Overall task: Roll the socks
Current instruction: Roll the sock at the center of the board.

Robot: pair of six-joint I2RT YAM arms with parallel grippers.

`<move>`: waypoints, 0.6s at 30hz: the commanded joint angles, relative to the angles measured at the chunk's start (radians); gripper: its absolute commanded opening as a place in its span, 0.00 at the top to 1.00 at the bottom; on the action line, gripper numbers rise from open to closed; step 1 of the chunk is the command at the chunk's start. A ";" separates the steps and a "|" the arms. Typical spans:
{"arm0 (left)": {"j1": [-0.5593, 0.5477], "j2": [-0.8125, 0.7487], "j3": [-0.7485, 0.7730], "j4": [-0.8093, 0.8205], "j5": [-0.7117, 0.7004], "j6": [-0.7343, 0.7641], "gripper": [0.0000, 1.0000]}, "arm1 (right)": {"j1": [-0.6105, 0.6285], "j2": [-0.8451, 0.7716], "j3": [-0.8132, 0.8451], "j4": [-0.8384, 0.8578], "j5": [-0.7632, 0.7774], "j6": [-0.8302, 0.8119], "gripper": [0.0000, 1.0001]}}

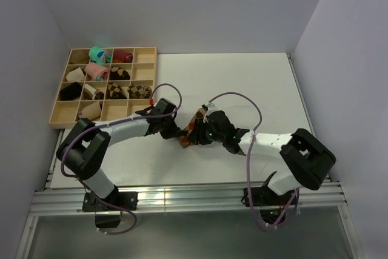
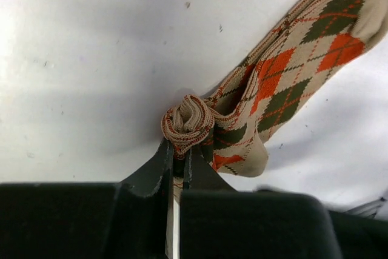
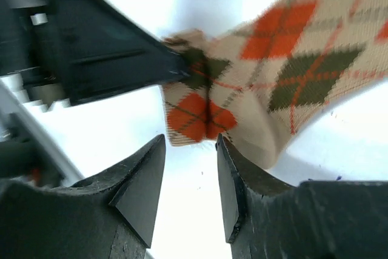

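The tan argyle socks (image 1: 193, 130) with dark brown and orange-red diamonds lie between both grippers in the middle of the table. In the left wrist view my left gripper (image 2: 180, 153) is shut on the bunched cuff end of the socks (image 2: 276, 86), which stretch up to the right. In the right wrist view my right gripper (image 3: 191, 144) is open, its fingertips just below the hanging end of the socks (image 3: 267, 71), one finger touching the fabric. The left gripper's black finger (image 3: 121, 53) pinches the socks there.
A wooden compartment tray (image 1: 60, 116) at the back left holds rolled socks: a teal roll (image 1: 97, 54), pink roll (image 1: 97, 71), maroon roll (image 1: 123, 56) and brown-and-cream argyle rolls (image 1: 138, 91). The white table (image 1: 242, 83) is walled on three sides.
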 commanded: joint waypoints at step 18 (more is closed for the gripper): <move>0.036 0.178 0.250 -0.299 0.027 0.241 0.99 | 0.371 0.158 0.257 -0.082 0.610 -0.468 0.51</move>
